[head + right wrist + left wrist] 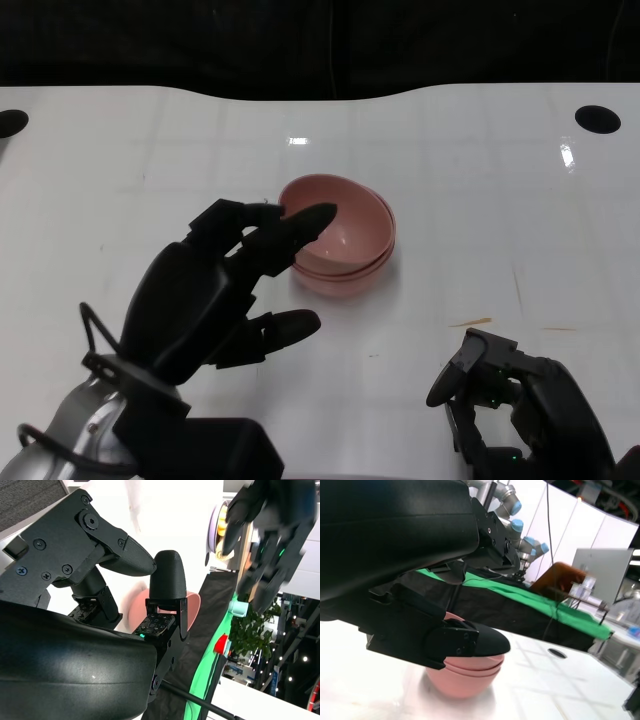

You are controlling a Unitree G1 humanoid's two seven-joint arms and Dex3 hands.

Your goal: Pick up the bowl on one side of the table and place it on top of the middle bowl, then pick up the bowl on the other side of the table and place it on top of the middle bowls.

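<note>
A stack of nested pink bowls [345, 235] stands in the middle of the white table [150, 180]. It also shows in the left wrist view as pink bowls [465, 677], and in the right wrist view as a pink patch [192, 605] behind the fingers. My left hand [225, 290] hovers just left of the stack with its fingers spread. One fingertip [310, 218] reaches over the stack's near-left rim and the thumb lies well below; nothing is gripped. My right hand [520, 410] sits low at the front right, far from the bowls, and holds nothing.
Two black round holes [597, 118] [10, 122] mark the table's far corners. A thin tan sliver [470, 322] lies right of the bowls. The table's back edge meets a dark cloth. Beyond it the left wrist view shows a green cloth [540, 602] and other robot arms [512, 510].
</note>
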